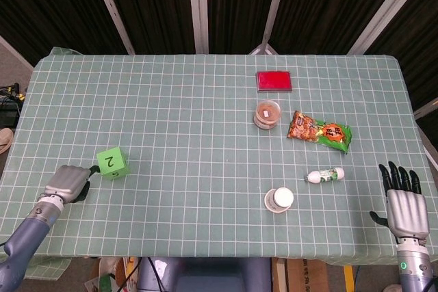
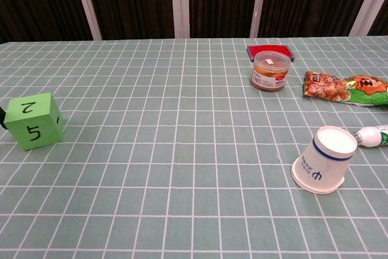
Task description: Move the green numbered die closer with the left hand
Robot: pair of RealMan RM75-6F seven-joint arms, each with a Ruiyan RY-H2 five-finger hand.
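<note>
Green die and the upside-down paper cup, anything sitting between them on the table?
Nothing. In both views only bare checked cloth runs from the green die to the paper cup.

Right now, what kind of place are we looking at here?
Probably a robot test or data-collection station, not a home. A table in a green checked cloth stands before dark curtain panels, and on it lie unrelated props: a green numbered die, a snack bag and an upturned paper cup.

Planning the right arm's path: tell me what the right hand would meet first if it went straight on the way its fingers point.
Probably nothing. The right hand points up the table's right edge; the bottle and snack bag lie off to its left.
</note>
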